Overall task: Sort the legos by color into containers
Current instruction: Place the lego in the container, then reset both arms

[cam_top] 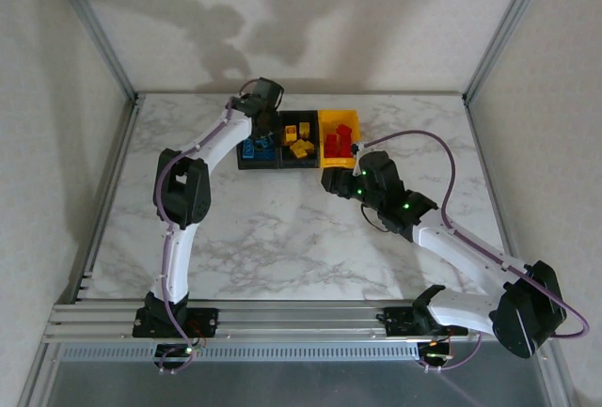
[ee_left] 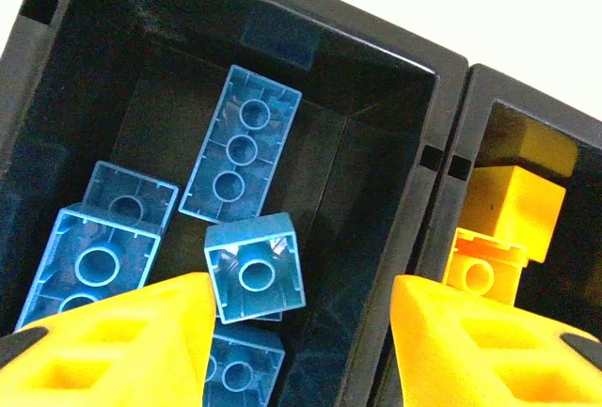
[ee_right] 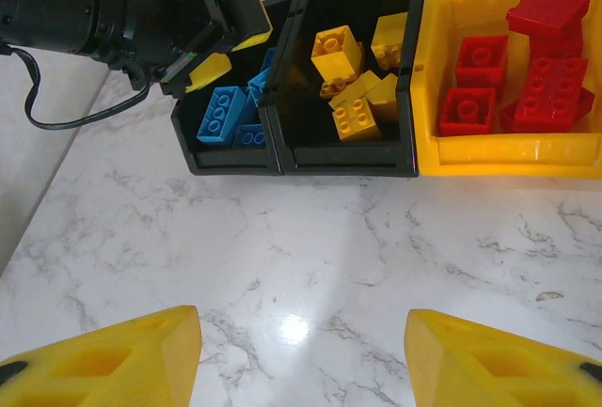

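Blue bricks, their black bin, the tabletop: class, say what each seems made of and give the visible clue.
Blue bricks: probably moulded plastic, slightly glossy; hollow undersides with round tubes. Black bin: likely rigid plastic, soft sheen on thin moulded walls. Tabletop: white with grey veins, polished enough to reflect a light; real marble or a printed laminate cannot be told.

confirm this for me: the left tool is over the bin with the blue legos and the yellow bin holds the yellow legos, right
Not quite. The yellow bin holds red legos, as the right wrist view shows; the yellow legos lie in the middle black bin. The left tool is indeed over the bin with the blue legos.
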{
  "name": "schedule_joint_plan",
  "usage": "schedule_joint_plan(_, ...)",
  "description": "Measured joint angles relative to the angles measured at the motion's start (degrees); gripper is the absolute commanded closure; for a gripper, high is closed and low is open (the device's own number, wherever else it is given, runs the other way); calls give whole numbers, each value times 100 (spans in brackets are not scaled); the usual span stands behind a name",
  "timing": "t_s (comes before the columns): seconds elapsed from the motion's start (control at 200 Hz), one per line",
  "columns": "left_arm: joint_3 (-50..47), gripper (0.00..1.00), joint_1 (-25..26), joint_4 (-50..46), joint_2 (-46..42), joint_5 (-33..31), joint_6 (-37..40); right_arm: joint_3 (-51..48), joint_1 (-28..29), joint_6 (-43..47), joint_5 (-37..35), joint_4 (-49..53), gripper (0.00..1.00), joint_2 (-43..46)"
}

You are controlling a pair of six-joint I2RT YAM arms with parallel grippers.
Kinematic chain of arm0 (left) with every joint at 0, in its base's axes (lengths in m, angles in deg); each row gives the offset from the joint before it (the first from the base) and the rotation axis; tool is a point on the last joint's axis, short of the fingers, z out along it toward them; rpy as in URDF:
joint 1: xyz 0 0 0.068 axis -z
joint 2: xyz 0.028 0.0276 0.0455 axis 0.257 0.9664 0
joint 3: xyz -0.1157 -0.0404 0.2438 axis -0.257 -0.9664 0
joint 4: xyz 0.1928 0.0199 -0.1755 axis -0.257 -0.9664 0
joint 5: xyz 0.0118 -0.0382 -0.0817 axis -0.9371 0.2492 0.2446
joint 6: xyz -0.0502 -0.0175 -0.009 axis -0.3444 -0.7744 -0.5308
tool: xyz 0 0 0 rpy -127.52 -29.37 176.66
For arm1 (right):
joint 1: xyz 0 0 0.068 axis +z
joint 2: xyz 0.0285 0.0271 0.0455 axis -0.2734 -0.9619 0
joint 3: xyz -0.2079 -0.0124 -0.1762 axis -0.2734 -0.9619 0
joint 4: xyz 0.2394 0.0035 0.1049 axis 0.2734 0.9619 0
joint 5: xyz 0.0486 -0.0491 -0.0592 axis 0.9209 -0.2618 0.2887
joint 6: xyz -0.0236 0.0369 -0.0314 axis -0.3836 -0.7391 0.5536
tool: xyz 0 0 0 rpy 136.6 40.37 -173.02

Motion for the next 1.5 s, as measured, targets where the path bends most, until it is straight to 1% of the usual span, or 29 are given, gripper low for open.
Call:
schedule_joint_plan(0.135,-26,47,11,-74,-44,2,0,0,0,2,-4,24,40,0)
schedule_joint_plan(0.23,-492,40,44,52,-426,2,0,0,-22,11,-39,70,39,20)
schedule_joint_plan(0.31,-1235,35,118,251,-1093,24,0,0,-114,26,-46,133,35,35)
schedule_joint_plan(0.436,-2542,27,236,813,-2441,111,7,61,-426,92,-50,249,31,28)
schedule_joint_plan(0.531,-3353,25,293,1261,-3346,103,44,254,-704,192,-136,341,29,-59)
schedule_joint_plan(0.536,-3381,25,293,1272,-3379,98,46,262,-715,197,-142,341,26,-66)
schedule_joint_plan(0.541,-3410,25,293,1285,-3412,94,46,282,-739,203,-155,343,15,-83)
schedule_joint_plan(0.546,-3460,24,293,1318,-3467,90,46,291,-750,208,-155,348,8,-90)
schedule_joint_plan(0.556,-3510,24,293,1351,-3517,87,46,326,-782,223,-162,361,3,-109)
schedule_joint_plan(0.566,-3598,18,293,1392,-3609,74,48,348,-804,225,-170,367,2,-125)
schedule_joint_plan(0.576,-3672,12,293,1425,-3685,55,61,380,-839,214,-186,369,1,-149)
schedule_joint_plan(0.586,-3720,10,291,1462,-3733,44,66,411,-872,247,-186,376,1,-173)
schedule_joint_plan(0.686,-4304,6,273,1770,-4159,-125,109,610,-1130,376,-269,354,1,-365)
schedule_joint_plan(0.696,-4358,2,269,1801,-4181,-140,107,612,-1150,385,-282,348,1,-376)
schedule_joint_plan(0.706,-4413,1,267,1823,-4205,-166,120,614,-1169,396,-299,341,1,-387)
schedule_joint_plan(0.871,-5139,0,251,2151,-4437,-610,201,614,-1300,535,-560,321,1,-461)
schedule_joint_plan(0.936,-5331,0,197,2291,-4572,-743,264,614,-1311,608,-861,286,1,-466)
schedule_joint_plan(1.051,-5702,0,20,2763,-4970,-1161,439,595,-1333,693,-1786,79,1,-466)
schedule_joint_plan(1.121,-6046,0,-90,3211,-5337,-1574,658,380,-1353,909,-2361,-393,1,-400)
schedule_joint_plan(1.242,-6509,0,-326,3816,-5853,-2142,1132,-374,-1425,1506,-3276,-1353,1,-101)
schedule_joint_plan(1.367,-6732,0,-730,4400,-6050,-2736,1661,-820,-1834,1956,-3838,-1969,1,26)
schedule_joint_plan(1.437,-7114,0,-951,4883,-6236,-3132,1982,-975,-2155,2041,-4017,-2275,1,105)
schedule_joint_plan(1.497,-7536,0,-1115,5307,-6391,-3348,2190,-1185,-2393,2120,-4148,-2575,1,236)
